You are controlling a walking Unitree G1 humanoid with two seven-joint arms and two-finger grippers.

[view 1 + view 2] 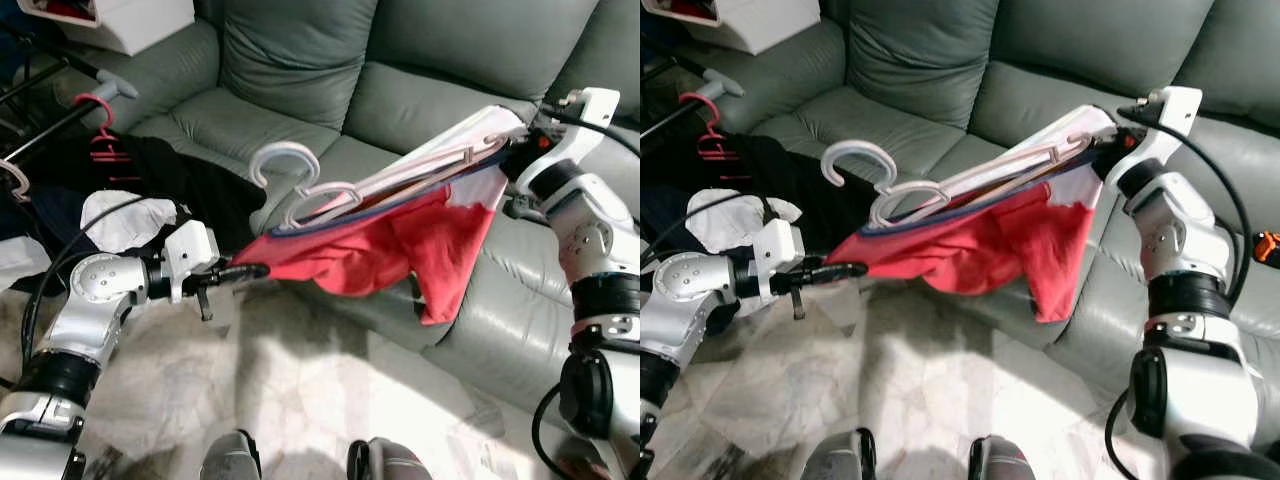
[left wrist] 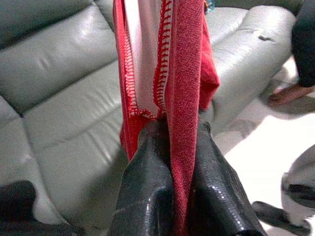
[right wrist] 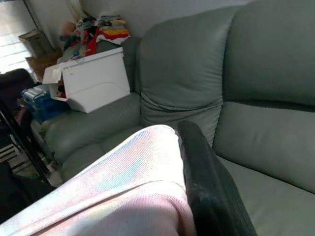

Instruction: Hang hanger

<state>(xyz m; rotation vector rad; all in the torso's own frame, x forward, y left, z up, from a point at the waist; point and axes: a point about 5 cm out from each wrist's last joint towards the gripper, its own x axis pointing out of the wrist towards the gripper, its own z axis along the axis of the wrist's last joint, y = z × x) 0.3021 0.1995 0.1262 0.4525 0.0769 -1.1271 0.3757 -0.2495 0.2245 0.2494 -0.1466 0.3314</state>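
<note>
Over the grey sofa [image 1: 300,60], the two arms are stretching a red and white garment [image 1: 400,235] between them, with a white hanger [image 1: 300,185] lying along its upper edge, hook end toward the left arm. The left gripper [image 1: 250,271] is clenching the garment's red hem well above the floor, its black fingers [image 2: 147,196] pinched on the cloth. The right gripper [image 1: 520,135] is grasping the pale far end higher up, by the sofa seat.

Knit red shirt [image 1: 390,245], glossy plastic hanger [image 1: 300,185], smooth leather sofa [image 1: 300,60].
</note>
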